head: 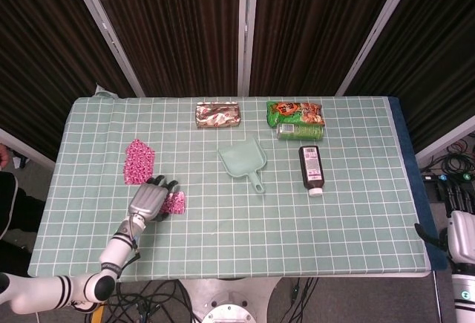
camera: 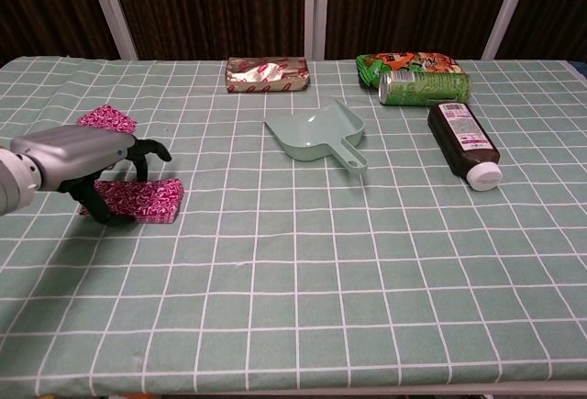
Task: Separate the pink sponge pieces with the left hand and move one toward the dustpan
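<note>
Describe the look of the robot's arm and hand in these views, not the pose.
The left hand has a silver-grey metallic back and black fingers. Its white left arm has rounded segments, with black bands near the lower joint. The right hand, with a silver-white back and black fingers, appears at the head view's right edge.
</note>
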Controlling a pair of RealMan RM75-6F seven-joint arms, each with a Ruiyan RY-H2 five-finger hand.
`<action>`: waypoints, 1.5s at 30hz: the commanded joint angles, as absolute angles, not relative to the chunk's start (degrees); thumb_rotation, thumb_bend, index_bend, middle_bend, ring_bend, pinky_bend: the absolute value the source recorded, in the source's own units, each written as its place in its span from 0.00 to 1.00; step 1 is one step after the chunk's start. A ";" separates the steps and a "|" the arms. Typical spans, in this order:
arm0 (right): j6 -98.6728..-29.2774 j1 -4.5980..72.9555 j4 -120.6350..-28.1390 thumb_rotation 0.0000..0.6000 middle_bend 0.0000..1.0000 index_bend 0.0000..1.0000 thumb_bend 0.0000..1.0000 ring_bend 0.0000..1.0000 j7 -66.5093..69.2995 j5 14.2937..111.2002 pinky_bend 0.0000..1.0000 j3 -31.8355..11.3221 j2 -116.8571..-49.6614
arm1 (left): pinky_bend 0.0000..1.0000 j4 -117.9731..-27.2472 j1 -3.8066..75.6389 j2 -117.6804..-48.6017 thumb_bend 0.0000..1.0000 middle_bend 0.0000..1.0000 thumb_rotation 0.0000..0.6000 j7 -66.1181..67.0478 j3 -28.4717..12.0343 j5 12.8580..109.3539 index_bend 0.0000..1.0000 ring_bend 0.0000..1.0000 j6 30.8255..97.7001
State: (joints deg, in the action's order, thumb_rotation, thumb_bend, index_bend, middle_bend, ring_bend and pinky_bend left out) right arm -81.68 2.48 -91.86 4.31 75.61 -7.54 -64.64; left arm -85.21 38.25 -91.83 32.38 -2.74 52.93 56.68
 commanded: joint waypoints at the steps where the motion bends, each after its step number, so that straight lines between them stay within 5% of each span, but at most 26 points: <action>1: -81.65 2.46 -91.88 1.00 0.00 0.00 0.13 0.00 4.30 75.62 0.00 -7.49 -64.63 | 0.19 -85.13 38.22 -91.92 0.26 0.43 1.00 32.43 -2.78 52.98 0.16 0.10 56.80; 28: -81.20 2.66 -92.33 1.00 0.00 0.00 0.13 0.00 3.87 75.51 0.00 -7.46 -64.43 | 0.20 -88.30 38.15 -88.69 0.28 0.51 1.00 27.34 -4.69 54.72 0.20 0.15 55.65; 45: -81.56 2.14 -91.70 1.00 0.00 0.00 0.13 0.00 5.81 75.04 0.00 -7.77 -63.88 | 0.20 -90.33 45.25 -86.07 0.28 0.53 1.00 31.75 -9.37 47.03 0.20 0.15 51.48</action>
